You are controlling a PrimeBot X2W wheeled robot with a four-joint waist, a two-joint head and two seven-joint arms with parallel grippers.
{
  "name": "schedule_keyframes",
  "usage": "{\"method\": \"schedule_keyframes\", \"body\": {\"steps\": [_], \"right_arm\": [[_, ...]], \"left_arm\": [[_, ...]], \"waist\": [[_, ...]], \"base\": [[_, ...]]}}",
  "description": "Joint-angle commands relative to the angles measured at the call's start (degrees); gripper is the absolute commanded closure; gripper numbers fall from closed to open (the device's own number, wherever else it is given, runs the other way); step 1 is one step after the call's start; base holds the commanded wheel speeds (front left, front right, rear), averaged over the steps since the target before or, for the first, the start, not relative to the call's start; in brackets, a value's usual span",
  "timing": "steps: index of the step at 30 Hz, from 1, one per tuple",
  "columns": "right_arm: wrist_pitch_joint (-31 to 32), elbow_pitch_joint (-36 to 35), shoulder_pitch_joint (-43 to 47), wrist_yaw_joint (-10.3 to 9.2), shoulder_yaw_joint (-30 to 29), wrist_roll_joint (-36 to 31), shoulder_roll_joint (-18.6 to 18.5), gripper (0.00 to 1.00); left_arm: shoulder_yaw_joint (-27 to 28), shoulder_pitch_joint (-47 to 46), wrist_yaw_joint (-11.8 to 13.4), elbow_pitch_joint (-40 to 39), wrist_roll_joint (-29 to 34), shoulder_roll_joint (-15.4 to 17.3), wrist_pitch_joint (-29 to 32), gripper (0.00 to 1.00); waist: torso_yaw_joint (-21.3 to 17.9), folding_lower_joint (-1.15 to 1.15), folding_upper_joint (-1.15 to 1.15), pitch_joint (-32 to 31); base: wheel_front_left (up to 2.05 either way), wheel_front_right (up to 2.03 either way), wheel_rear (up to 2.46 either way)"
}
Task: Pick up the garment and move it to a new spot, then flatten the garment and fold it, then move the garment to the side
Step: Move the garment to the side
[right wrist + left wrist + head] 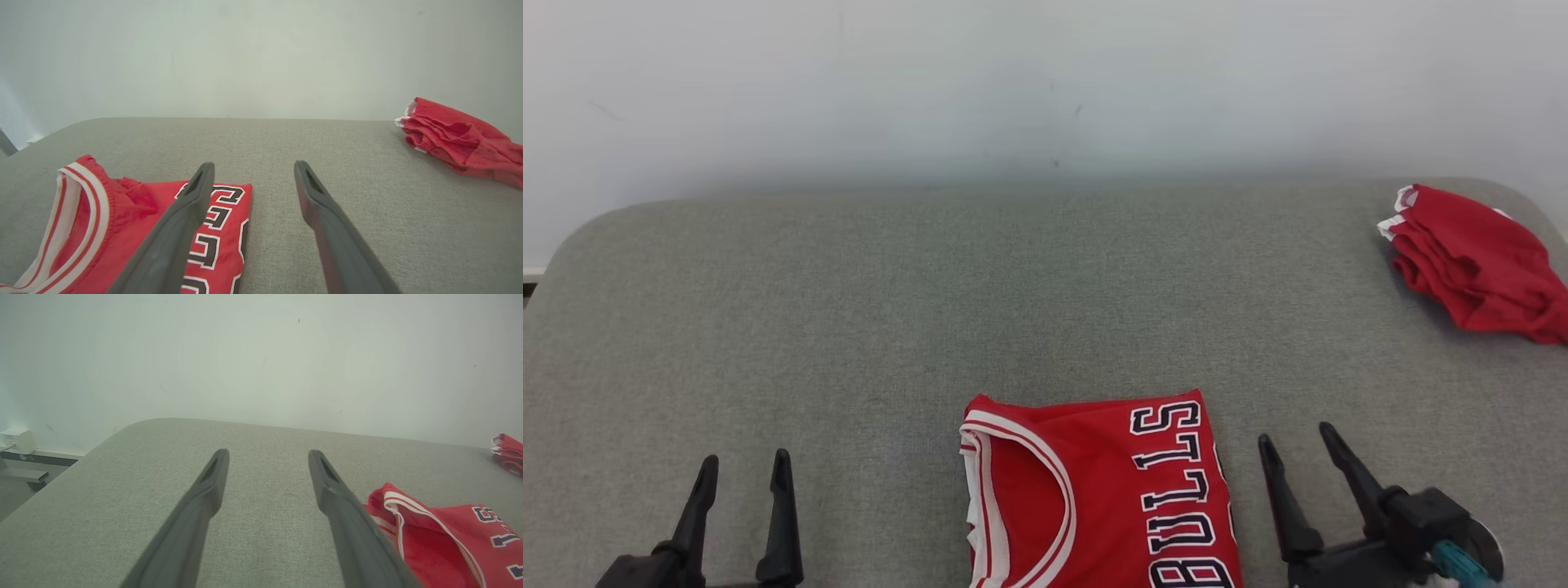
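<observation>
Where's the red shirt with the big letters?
In the head view, the red jersey lies folded at the bottom middle of the grey surface, between the left tool and the right tool.

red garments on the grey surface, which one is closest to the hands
The folded jersey with BULLS lettering, lying flat between the left hand and the right hand. The other red garment is a rumpled bundle at the far right corner.

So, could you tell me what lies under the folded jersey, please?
The jersey rests flat on the grey padded surface; anything between its folded layers is hidden.
</observation>
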Motion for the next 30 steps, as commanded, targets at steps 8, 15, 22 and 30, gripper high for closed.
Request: {"method": "schedule_keyframes", "body": {"steps": [8, 15, 22, 30], "right_arm": [[4.4, 9.9, -7.0, -0.18, 3.2, 0.0, 0.0, 0.00], [4.5, 20.3, -10.7, -0.18, 3.8, 0.5, 0.5, 0.00], [2.4, 30.5, -13.5, -0.18, 5.8, 1.7, 1.1, 0.00], [1.8, 40.2, -17.2, -0.18, 9.1, 5.5, 2.3, 1.00]], "left_arm": [[-0.9, -2.3, 0.0, 2.3, 0.0, -0.5, -1.8, 0.00], [-1.3, -3.2, -0.2, 4.1, -0.2, -0.8, -2.7, 0.00], [-1.5, -3.9, -0.1, 5.1, -0.2, -0.8, -3.3, 0.00], [-2.1, -4.3, 0.2, 5.9, -0.2, -1.4, -3.7, 0.00]], "waist": [[2.9, 0.00, 0.00, 2.4], [4.7, 0.00, 0.00, 3.2], [5.3, 0.00, 0.00, 3.7], [4.8, 0.00, 0.00, 4.0]], "base": [[0.00, 0.00, 0.00], [0.00, 0.00, 0.00], [0.00, 0.00, 0.00], [0.00, 0.00, 0.00]]}}
